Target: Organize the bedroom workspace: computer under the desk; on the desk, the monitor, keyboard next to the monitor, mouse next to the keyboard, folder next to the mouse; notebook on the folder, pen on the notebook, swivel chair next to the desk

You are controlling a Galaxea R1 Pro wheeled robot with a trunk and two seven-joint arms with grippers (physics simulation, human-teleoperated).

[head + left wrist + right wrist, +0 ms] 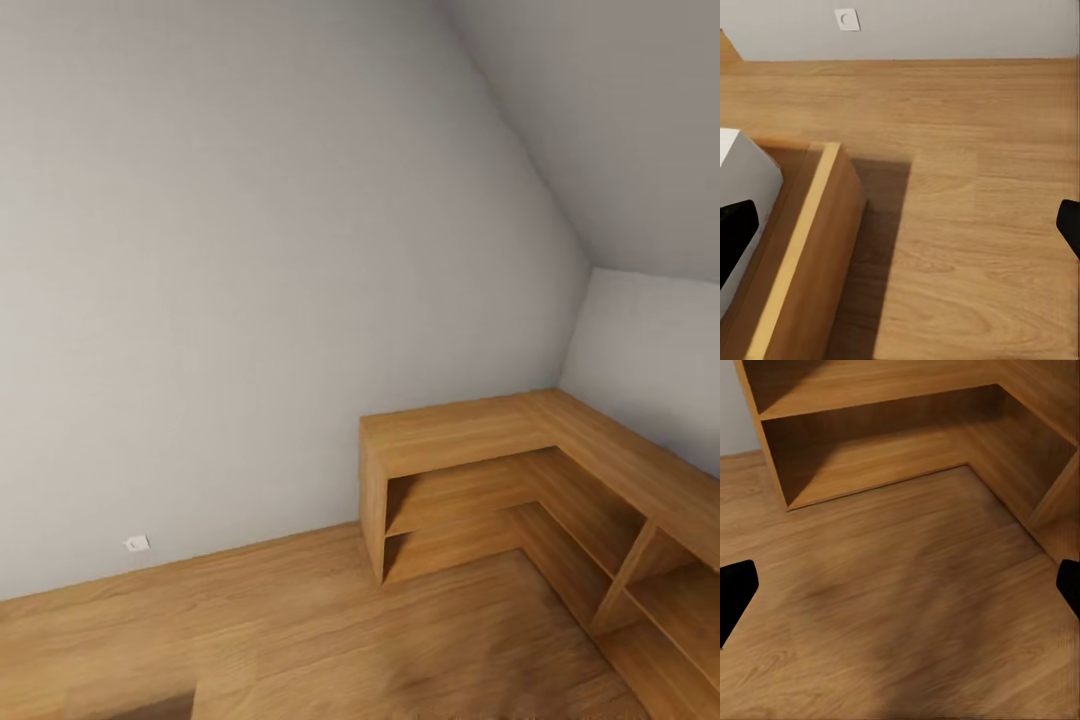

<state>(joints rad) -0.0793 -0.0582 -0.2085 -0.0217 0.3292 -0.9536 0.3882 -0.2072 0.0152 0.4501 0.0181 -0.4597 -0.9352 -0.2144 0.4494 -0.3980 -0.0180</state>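
Note:
The desk, the swivel chair and the other task things are out of view. My left gripper (pixel 900 240) is open over bare wooden floor, its dark fingertips (pixel 736 240) at the two sides of the left wrist view with nothing between them. My right gripper (pixel 900 600) is open too, hanging above the floor in front of the low wooden shelving (pixel 870 442), with its black fingertips (pixel 735 596) wide apart and empty.
Light wooden L-shaped low shelving (pixel 500 470) fills the corner under a sloped ceiling. A white wall outlet (pixel 137 543) sits low on the grey wall. Beside my left gripper, a wooden-edged frame (pixel 802 247) holds something white (pixel 742 172).

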